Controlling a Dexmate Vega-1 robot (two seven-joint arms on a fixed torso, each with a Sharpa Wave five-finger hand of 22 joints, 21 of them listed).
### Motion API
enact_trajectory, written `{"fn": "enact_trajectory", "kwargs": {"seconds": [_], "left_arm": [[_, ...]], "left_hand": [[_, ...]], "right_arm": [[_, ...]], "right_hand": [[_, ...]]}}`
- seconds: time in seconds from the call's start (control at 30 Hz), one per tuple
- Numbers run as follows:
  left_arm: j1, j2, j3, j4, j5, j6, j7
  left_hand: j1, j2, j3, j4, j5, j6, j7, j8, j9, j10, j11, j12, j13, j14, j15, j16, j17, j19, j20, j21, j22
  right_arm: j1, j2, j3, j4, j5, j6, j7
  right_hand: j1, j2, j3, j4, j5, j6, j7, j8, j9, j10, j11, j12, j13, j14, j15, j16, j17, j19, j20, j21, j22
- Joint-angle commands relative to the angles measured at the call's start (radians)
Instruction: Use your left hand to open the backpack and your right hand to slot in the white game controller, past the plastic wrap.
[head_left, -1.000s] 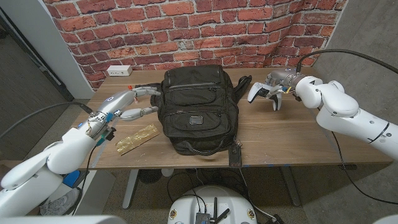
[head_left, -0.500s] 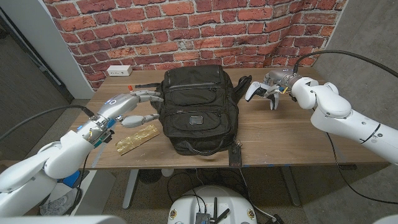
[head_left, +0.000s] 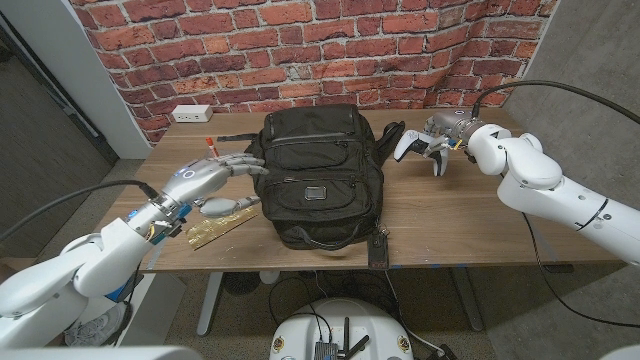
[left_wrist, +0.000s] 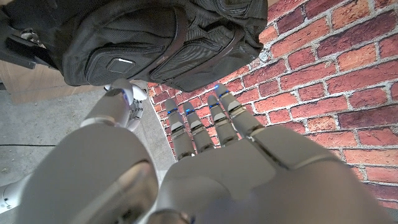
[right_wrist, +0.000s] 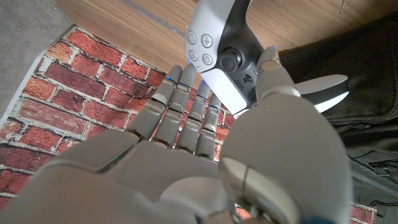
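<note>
Left hand (head_left: 205, 172) reaches open-fingered at the black backpack (head_left: 317, 175); right hand (head_left: 447, 137) grips the white game controller (head_left: 413, 146) beside it.

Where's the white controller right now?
In the head view the white controller is held in the right hand, above the table's back right part, just right of the backpack.

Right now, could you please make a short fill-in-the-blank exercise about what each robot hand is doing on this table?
1. The right robot hand holds a white game ____.
2. The left robot hand reaches toward the black ____, holding nothing.
3. Under the left robot hand, a strip of ____-coloured wrap lies on the table.
4. The wall behind the table is made of red ____.

Missing words: controller; backpack; gold; brick
</note>
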Motion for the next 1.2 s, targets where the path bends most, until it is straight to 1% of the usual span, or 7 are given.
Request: {"fn": "enact_trajectory", "kwargs": {"seconds": [0.03, 0.23, 0.47, 0.73, 0.93, 1.17, 1.2], "left_arm": [[0.017, 0.017, 0.017, 0.01, 0.088, -0.016, 0.05], [0.025, 0.032, 0.021, 0.017, 0.094, -0.021, 0.065], [0.041, 0.041, 0.028, 0.006, 0.124, -0.009, 0.077], [0.069, 0.039, 0.031, -0.017, 0.167, 0.013, 0.11], [0.093, 0.025, 0.044, -0.045, 0.201, 0.055, 0.126], [0.117, 0.044, 0.057, -0.07, 0.256, 0.085, 0.141], [0.122, 0.04, 0.061, -0.077, 0.262, 0.099, 0.138]], "left_hand": [[0.018, -0.006, -0.004, -0.004, 0.001, 0.001, -0.008, 0.002, 0.005, 0.01, -0.001, -0.001, 0.001, 0.013, -0.174, -0.002, 0.002, 0.009, -0.136, 0.003, 0.004], [0.032, -0.012, -0.01, -0.004, 0.001, 0.005, -0.009, 0.004, 0.005, 0.012, -0.002, -0.002, 0.001, 0.014, -0.173, -0.002, 0.002, 0.012, -0.14, 0.003, 0.004], [0.045, -0.019, -0.017, -0.005, 0.0, 0.007, -0.01, 0.005, 0.005, 0.014, -0.001, -0.003, 0.001, 0.016, -0.173, -0.002, 0.002, 0.012, -0.141, 0.002, 0.004], [0.068, -0.03, -0.025, -0.006, 0.001, 0.003, -0.007, 0.004, 0.005, 0.012, -0.002, -0.005, 0.001, 0.018, -0.174, -0.002, 0.002, 0.013, -0.14, 0.001, 0.004], [0.095, -0.035, -0.031, -0.006, 0.003, -0.005, 0.002, 0.002, 0.005, 0.009, -0.002, -0.007, 0.001, 0.019, -0.174, -0.002, 0.002, 0.009, -0.136, -0.001, 0.003], [0.119, -0.041, -0.039, -0.005, 0.004, -0.019, 0.009, -0.001, 0.005, 0.0, -0.001, -0.01, 0.0, 0.018, -0.174, -0.003, 0.002, 0.004, -0.137, -0.003, 0.003], [0.123, -0.042, -0.04, -0.005, 0.004, -0.023, 0.009, -0.003, 0.005, -0.001, -0.002, -0.011, 0.0, 0.017, -0.174, -0.003, 0.002, 0.004, -0.136, -0.003, 0.003]], "right_arm": [[0.019, 0.019, -0.018, 0.022, 0.01, -0.017, -0.011], [0.03, 0.025, -0.032, 0.026, 0.007, -0.028, -0.008], [0.036, 0.029, -0.043, 0.027, 0.002, -0.038, -0.011], [0.038, 0.034, -0.05, 0.027, 0.001, -0.046, -0.02], [0.036, 0.034, -0.051, 0.024, 0.001, -0.047, -0.027], [0.023, 0.027, -0.046, 0.01, 0.003, -0.059, -0.038], [0.019, 0.026, -0.043, 0.008, 0.006, -0.061, -0.042]], "right_hand": [[0.031, 0.101, 0.006, -0.001, 0.016, 0.066, -0.06, 0.006, 0.003, 0.136, -0.129, 0.002, 0.02, 0.011, -0.164, -0.004, 0.004, 0.009, -0.126, 0.006, 0.006], [0.028, 0.101, 0.003, 0.0, 0.016, 0.067, -0.059, 0.004, 0.003, 0.138, -0.125, 0.001, 0.019, 0.014, -0.163, -0.005, 0.004, 0.011, -0.125, 0.007, 0.006], [0.026, 0.101, 0.002, 0.002, 0.016, 0.067, -0.058, 0.003, 0.003, 0.138, -0.126, -0.001, 0.02, 0.016, -0.164, -0.007, 0.004, 0.011, -0.124, 0.007, 0.006], [0.025, 0.101, 0.0, 0.002, 0.016, 0.067, -0.058, 0.001, 0.003, 0.138, -0.125, -0.004, 0.021, 0.018, -0.164, -0.01, 0.004, 0.014, -0.124, 0.008, 0.006], [0.025, 0.101, 0.0, 0.001, 0.016, 0.067, -0.059, -0.001, 0.003, 0.14, -0.123, -0.005, 0.021, 0.018, -0.165, -0.012, 0.004, 0.015, -0.124, 0.009, 0.006], [0.025, 0.102, -0.001, 0.001, 0.017, 0.067, -0.06, -0.002, 0.003, 0.139, -0.122, -0.007, 0.022, 0.02, -0.165, -0.013, 0.005, 0.016, -0.124, 0.009, 0.007], [0.025, 0.102, -0.002, 0.001, 0.017, 0.067, -0.06, -0.002, 0.003, 0.139, -0.122, -0.007, 0.022, 0.021, -0.165, -0.012, 0.005, 0.016, -0.123, 0.009, 0.007]]}}
